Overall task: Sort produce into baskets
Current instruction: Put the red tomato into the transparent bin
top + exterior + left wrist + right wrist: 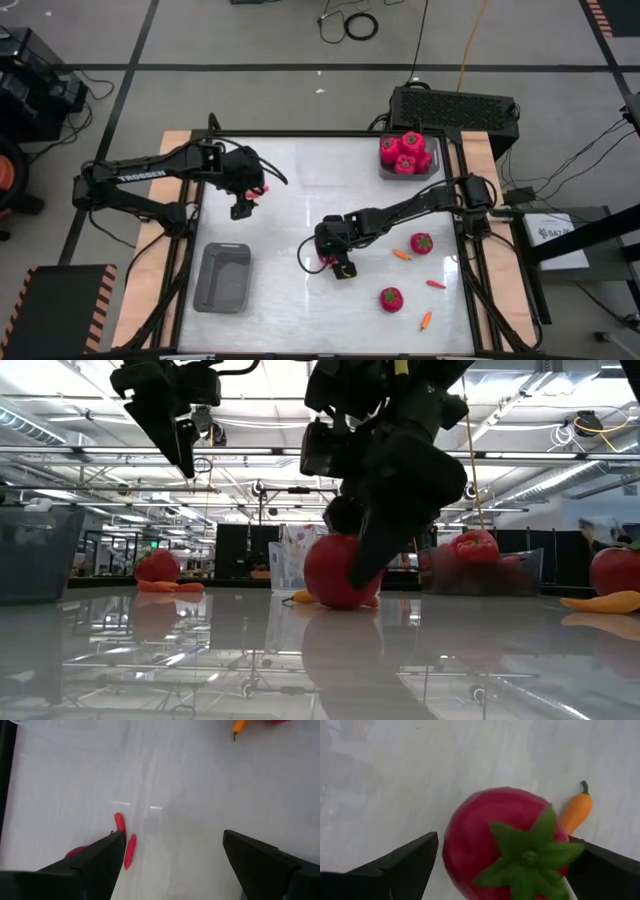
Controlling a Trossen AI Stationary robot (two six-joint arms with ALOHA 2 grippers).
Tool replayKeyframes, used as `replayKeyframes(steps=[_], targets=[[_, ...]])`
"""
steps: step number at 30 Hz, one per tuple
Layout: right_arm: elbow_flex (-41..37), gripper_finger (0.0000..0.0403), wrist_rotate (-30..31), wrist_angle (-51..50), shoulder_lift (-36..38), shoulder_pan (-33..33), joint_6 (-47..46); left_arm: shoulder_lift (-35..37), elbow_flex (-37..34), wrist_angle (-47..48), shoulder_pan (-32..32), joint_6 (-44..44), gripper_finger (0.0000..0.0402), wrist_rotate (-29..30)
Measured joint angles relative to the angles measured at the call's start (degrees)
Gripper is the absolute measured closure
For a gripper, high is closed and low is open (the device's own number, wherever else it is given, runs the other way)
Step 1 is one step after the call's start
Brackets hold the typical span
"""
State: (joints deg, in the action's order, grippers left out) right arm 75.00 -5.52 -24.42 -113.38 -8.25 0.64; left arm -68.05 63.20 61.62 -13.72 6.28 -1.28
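one basket filled, one empty

several tomatoes sit in the far basket (432, 168); the near basket (222, 277) holds nothing. right gripper (502, 857) hangs wide open around a tomato (492, 835) mid-table, not gripping. left gripper (172, 855) is open, empty, over red peppers (129, 851). three other tomatoes (390, 298) and orange and red peppers (401, 255) remain loose.

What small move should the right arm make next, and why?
Probably lower a little and close. The right gripper stands open, its dark fingers on either side of a round red tomato with a green top; a small orange pepper lies just beside it.
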Motion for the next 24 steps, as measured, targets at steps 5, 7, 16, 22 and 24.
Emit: replayKeyframes(steps=[5, 7, 16, 22, 24], targets=[[0.0, 0.0039, 0.9, 0.3, 0.0, 0.0, -0.6, 0.0, 0.0, -1.1, 0.0, -0.3, 0.0061, 0.0], [0.0, 0.0057, 1.1, 0.3, 0.0, 0.0, -0.6, 0.0, 0.0, -1.7, 0.0, -1.1, 0.0061, 0.0], [4.1, 0.0132, 1.0, -7.7, 0.0, 0.4, -3.1, 5.2, -2.4, -4.6, -0.6, -1.8, 0.0061, 0.7], [13.1, 0.0110, 0.9, -19.7, 0.0, 3.1, 4.3, 15.0, -13.0, -11.0, -1.6, -9.0, 0.0061, 1.1], [16.3, 0.0108, 0.9, -22.7, 0.5, 4.7, 6.8, 17.2, -16.1, -11.8, -1.6, -11.6, 0.0061, 1.1]])
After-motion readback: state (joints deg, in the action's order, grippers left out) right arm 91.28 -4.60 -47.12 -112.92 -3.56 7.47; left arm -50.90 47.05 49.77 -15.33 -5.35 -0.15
